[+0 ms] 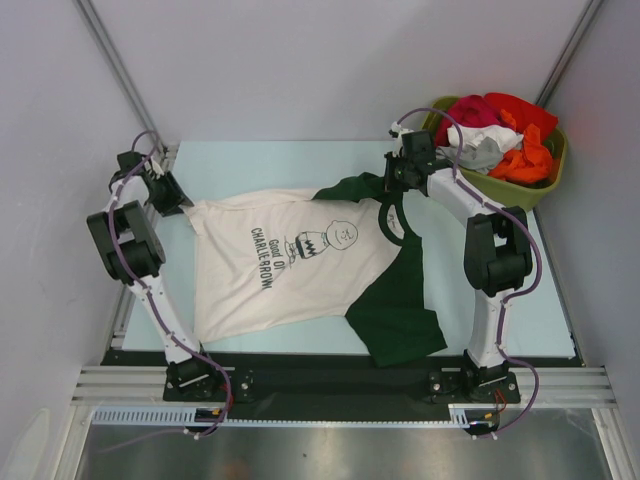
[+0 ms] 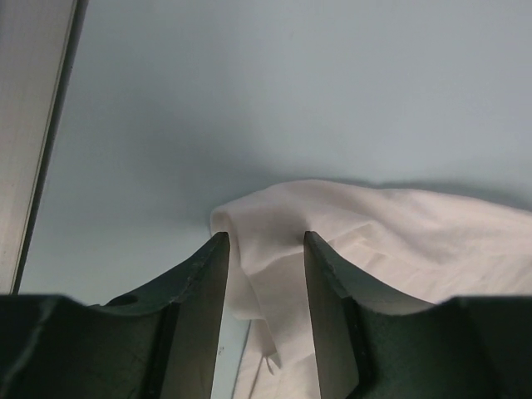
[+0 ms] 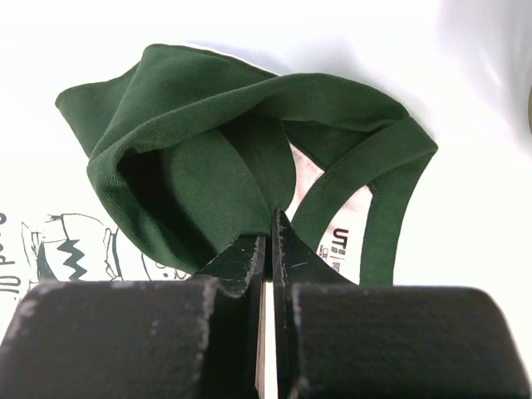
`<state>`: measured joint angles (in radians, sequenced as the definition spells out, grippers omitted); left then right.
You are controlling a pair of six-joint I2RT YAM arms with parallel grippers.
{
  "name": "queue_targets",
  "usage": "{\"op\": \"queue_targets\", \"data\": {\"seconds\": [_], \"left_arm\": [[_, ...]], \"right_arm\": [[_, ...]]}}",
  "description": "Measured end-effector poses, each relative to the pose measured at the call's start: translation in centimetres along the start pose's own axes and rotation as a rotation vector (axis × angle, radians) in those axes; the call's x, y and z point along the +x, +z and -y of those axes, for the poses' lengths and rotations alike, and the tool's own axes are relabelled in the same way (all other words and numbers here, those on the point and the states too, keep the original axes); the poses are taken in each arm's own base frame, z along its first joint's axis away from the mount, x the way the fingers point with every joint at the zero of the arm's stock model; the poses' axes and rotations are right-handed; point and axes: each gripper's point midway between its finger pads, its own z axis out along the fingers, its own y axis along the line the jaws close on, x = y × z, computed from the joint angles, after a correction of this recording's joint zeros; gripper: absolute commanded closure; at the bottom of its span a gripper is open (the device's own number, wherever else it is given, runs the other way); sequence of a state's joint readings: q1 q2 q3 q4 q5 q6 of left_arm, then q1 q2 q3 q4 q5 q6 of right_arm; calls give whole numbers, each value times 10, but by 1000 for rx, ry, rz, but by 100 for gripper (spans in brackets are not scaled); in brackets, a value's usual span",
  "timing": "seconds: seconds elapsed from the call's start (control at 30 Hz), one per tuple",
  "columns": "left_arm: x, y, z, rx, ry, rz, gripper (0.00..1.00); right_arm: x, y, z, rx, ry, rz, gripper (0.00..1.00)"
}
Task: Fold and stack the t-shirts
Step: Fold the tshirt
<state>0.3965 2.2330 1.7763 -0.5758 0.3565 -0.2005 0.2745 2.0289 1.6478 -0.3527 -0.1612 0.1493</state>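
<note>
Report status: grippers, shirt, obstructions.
Left gripper open astride t-shirt hem. Right gripper shut on green cloth near collar. Shirt unfolded, print up. Tub far right, apart.

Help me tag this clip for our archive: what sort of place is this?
Probably a robotics lab work cell: plain white panels on aluminium struts enclose a pale blue tabletop, two black-and-white robot arms are bolted to its near edge, and a cream-and-green t-shirt lies spread between them.

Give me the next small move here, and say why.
Probably close the left end effector on the cream hem corner of the t-shirt: its fingers stand apart with that cloth between them, while the right end effector is shut on the dark green shoulder. Then both ends could be pulled flat.
</note>
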Motion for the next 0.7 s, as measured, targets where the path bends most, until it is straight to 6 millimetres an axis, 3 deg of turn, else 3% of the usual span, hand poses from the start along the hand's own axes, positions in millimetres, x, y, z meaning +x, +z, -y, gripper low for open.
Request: {"op": "queue_targets", "data": {"seconds": [0.27, 0.43, 0.7], "left_arm": [[7, 10, 3, 43, 14, -26, 53], [7, 11, 8, 74, 18, -24, 59], [13, 14, 8, 82, 17, -28, 53]], "right_arm": [[0, 0, -1, -6, 0, -1, 100], [0, 0, -1, -6, -1, -2, 100], [6, 1, 0, -4, -3, -12, 100]]}}
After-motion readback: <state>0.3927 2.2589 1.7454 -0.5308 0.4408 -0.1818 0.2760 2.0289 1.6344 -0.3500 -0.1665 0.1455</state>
